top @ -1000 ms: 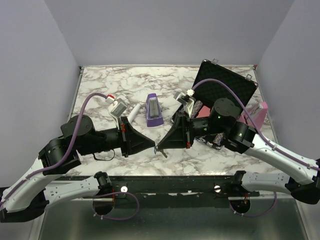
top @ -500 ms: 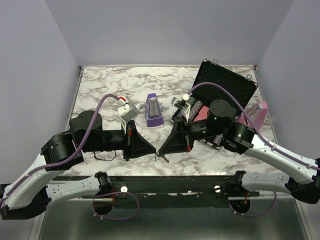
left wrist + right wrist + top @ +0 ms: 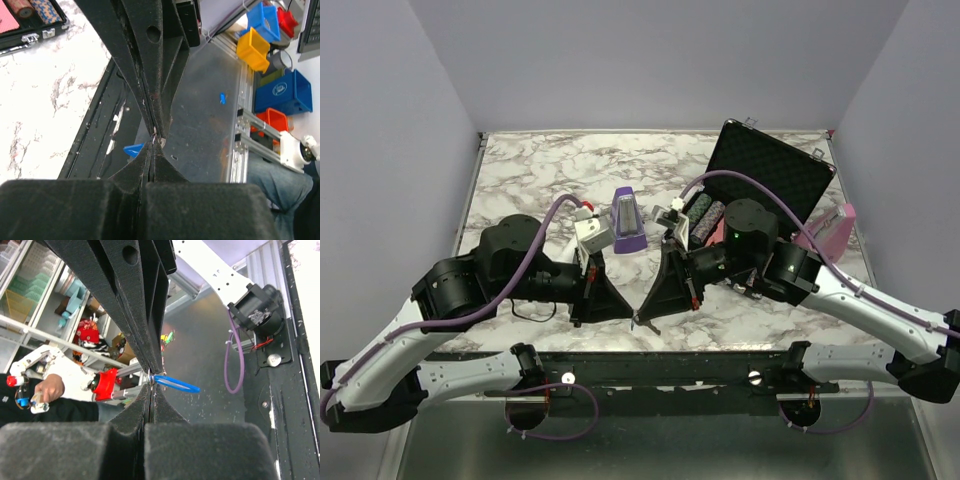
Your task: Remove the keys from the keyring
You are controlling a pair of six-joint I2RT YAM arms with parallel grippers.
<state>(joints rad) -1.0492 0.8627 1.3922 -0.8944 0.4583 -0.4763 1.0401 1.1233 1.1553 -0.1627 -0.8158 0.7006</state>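
White marble-patterned table (image 3: pixel 520 170), grey-veined, with a metal strip along the left edge and a dark rail along the near edge. Standing upright near the middle: purple metronome (image 3: pixel 627 222), pale face turned toward the near edge. At the far right corner: black case (image 3: pixel 765 185), open, base flat on the marble, lid raised and leaning back with dark foam lining showing, silver latches on the base's front edge. Just right of the case, at the table's right edge: pink object (image 3: pixel 840 222), partly hidden, kind unclear. Toward the near left: thin dark loop (image 3: pixel 530 312) hanging from the left arm, partly covered. Metronome and case apart, not touching.
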